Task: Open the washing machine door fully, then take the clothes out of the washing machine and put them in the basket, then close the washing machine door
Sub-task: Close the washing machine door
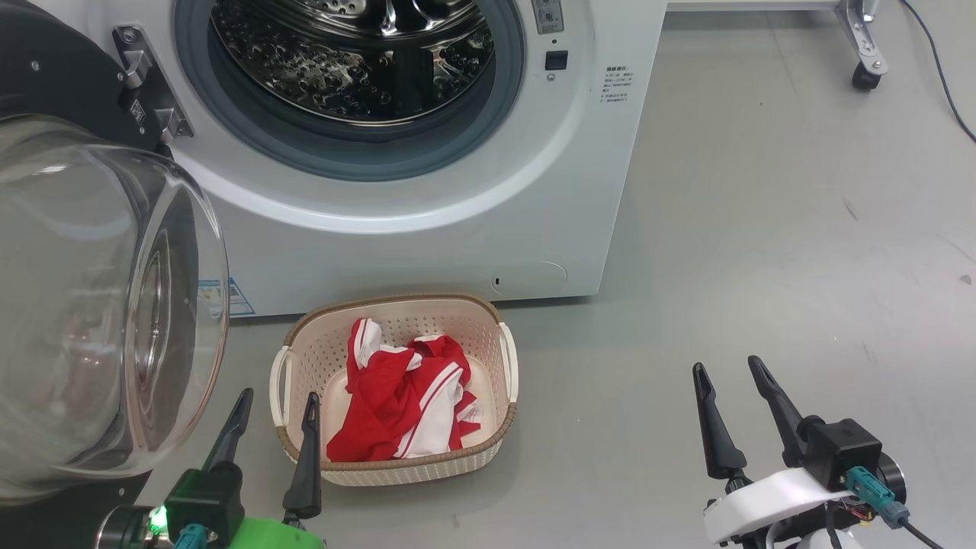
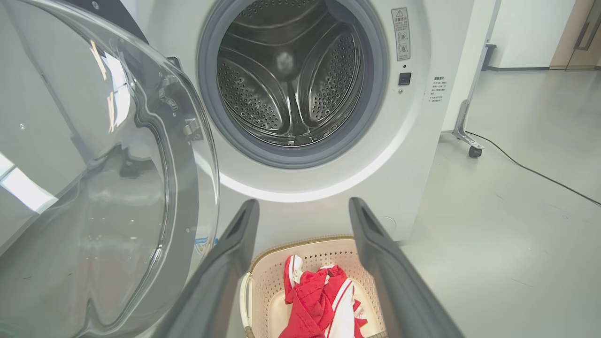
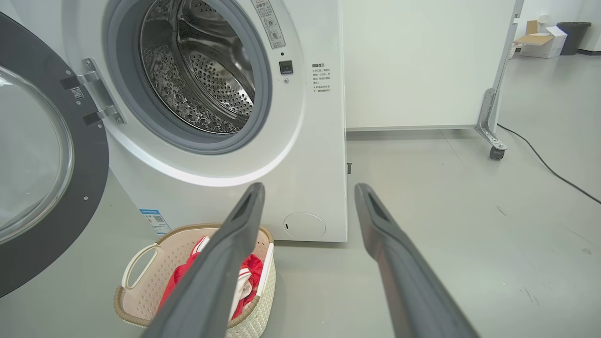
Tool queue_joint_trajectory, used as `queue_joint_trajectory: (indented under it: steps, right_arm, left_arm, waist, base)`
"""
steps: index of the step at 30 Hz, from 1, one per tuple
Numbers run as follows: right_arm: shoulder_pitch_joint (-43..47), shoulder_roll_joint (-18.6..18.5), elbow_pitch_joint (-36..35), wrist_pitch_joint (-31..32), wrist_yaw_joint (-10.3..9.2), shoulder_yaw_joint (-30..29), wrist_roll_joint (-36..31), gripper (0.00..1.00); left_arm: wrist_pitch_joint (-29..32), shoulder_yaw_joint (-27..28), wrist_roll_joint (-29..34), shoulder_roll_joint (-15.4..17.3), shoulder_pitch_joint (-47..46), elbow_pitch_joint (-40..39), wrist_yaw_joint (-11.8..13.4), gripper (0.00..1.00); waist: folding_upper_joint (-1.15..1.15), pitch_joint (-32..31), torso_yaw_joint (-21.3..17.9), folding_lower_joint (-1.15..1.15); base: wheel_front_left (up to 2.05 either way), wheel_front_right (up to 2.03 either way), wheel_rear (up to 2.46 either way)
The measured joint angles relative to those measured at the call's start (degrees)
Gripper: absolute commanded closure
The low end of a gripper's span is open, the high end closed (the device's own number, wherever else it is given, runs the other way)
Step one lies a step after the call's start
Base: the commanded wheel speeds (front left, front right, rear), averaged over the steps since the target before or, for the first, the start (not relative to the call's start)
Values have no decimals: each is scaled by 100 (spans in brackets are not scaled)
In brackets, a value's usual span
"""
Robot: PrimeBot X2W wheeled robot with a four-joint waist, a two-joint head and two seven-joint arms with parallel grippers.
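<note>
**The washing machine door point(image 1: 84, 305) stands open, the clothes point(image 1: 396, 404) lie in the basket point(image 1: 396, 299), both grippers are empty**

Head view. There are two grippers at the bottom. The left gripper point(image 1: 278, 395) has its two dark fingers apart and holds nothing. The right gripper point(image 1: 727, 363) is the same: two fingers apart, nothing between them. One basket with two white handles stands on the grey floor point(image 1: 762, 267), just to the right of the left gripper and well to the left of the right gripper. The left gripper's right finger overlaps the basket wall in the picture; I cannot tell if they touch. The clothes are one red piece with white stripes, inside the basket. Ahead of the left gripper, beyond the basket, stands the one washing machine point(image 1: 457, 244) with its steel drum point(image 1: 351, 61), one grey gasket point(image 1: 343, 156) and one blue label point(image 1: 229, 297). The door is to the left of this gripper, with its glass bowl bulging out. One castor point(image 1: 865, 76) is far ahead of the right gripper.

Left wrist view. Between the two spread fingers, low and near, is the basket with the red piece. The drum is straight ahead and higher. The door is left of the left finger.

Right wrist view. The basket lies partly behind the left finger. The machine is ahead and to the left, and the door is at the far left on two metal hinges. Ahead and to the right are one white panel point(image 3: 422, 61) and one black cable point(image 3: 540, 159).
</note>
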Motion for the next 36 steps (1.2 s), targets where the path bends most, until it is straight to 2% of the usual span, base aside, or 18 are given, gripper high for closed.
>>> queue_joint_trajectory:
  steps: [21,29,36]
  right_arm:
    - [-1,2,-11,0,-18,-71,1,0]
    - [0,1,-54,0,-33,-135,8,0]
    - [0,-1,-120,0,-48,-240,-12,0]
  left_arm:
    - [44,-92,55,3,-4,-63,0,0]
    - [48,-126,101,4,-29,-133,0,0]
    - [-4,-126,102,-20,-50,-225,0,0]
  waist:
    - [0,-21,94,0]
    - [0,-6,337,0]
    - [0,12,700,0]
  base:
    - [-3,3,0]
    - [0,0,0]
    - [0,0,0]
